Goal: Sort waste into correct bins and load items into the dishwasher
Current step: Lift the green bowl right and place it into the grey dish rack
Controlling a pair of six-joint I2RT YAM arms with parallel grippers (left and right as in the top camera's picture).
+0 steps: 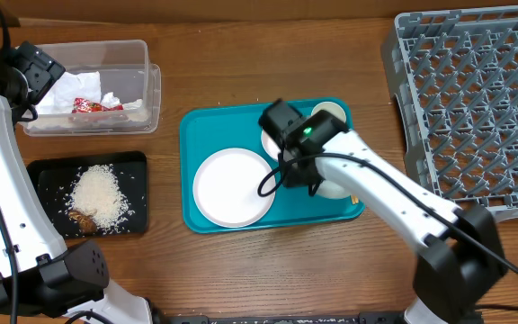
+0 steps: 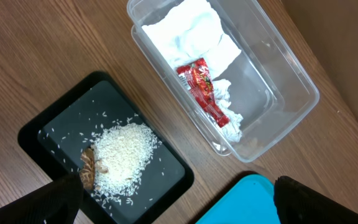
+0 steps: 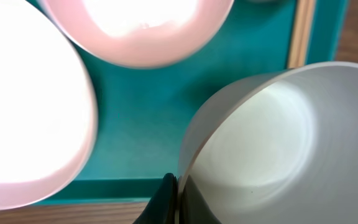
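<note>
Loading the rack is the step in hand, with sorting apparently done. Nearest, the right gripper point(image 3: 169, 194) has its jaws pinched together on the thin rim of a pale bowl point(image 3: 266, 137), smooth and glossy, deep-walled and lifted clear above the teal tray point(image 3: 142, 124). Just beside it lie the large white plate point(image 3: 23, 112), flat and glazed, a second bowl point(image 3: 135, 31) with a faintly pink cast, and a pair of slim wooden chopsticks point(image 3: 300, 31) along the tray's edge. The next move, I judge, calls for a clean carry rightward to the grey dish rack point(image 1: 475, 99), a stiff plastic lattice of upright pegs, setting the bowl between pegs (a rim grip this slight could let it swing). The small white cup point(image 1: 328, 114) waits at the tray's far corner. Across the table, the left gripper point(image 2: 188, 199) hangs with fingers wide apart, empty, above the clear tub, beside the black tray point(image 1: 52, 175) of loose rice point(image 1: 97, 193) and brown scraps point(image 1: 81, 219); the tub point(image 1: 147, 90) holds crumpled napkins point(image 2: 188, 31) and a shiny red wrapper point(image 2: 204, 90).
</note>
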